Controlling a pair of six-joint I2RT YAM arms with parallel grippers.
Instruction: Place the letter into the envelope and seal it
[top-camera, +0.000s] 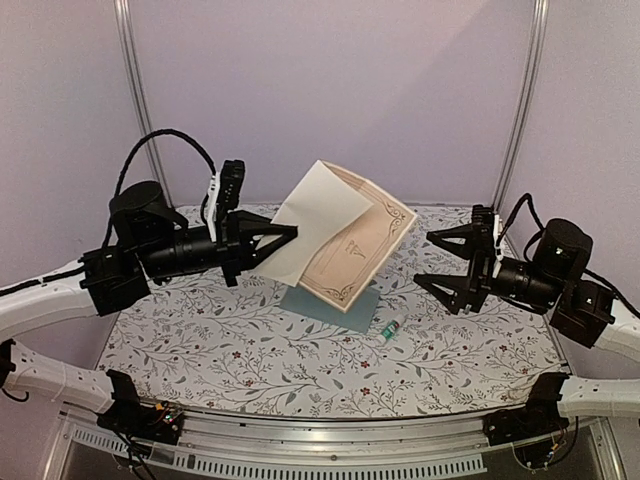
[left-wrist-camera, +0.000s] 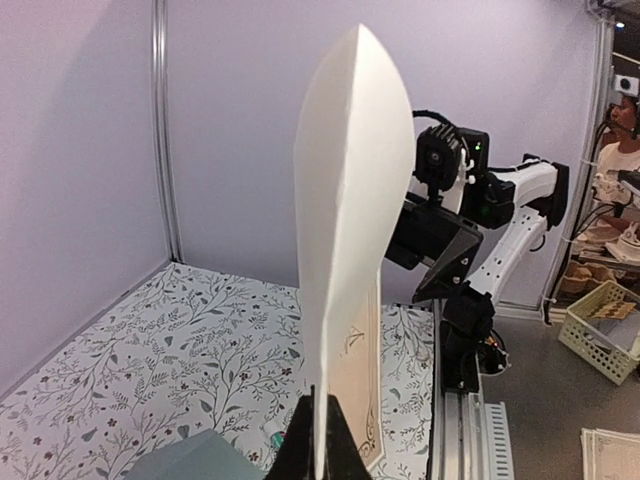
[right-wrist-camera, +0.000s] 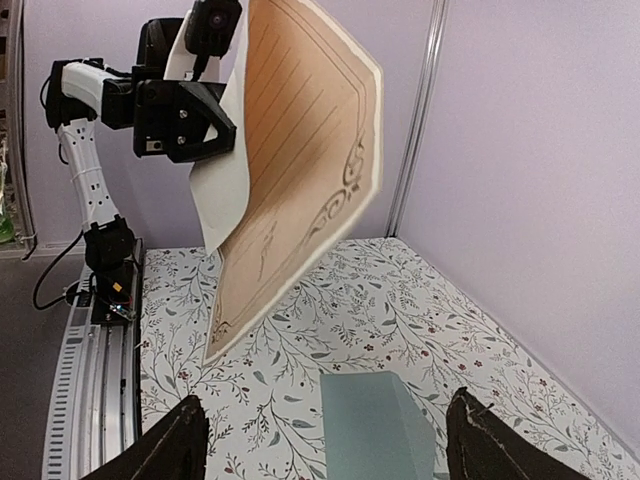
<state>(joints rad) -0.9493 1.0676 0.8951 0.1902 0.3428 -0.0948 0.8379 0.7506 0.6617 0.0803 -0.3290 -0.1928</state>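
Top external view shows you the left gripper clamped on one edge of the letter, which hangs half folded in the air above the envelope. The envelope lies flat mid-table. Your right gripper hovers near the right edge, fingers spread apart.

Flat at the middle of the table: the envelope. Directly above it, off the surface and tilted: the letter, left edge pinched in the left hand reaching in from the left. Just right of the envelope's near right corner, on the table: a glue stick. Right of the letter, apart from it, spread wide above the table: the right hand.
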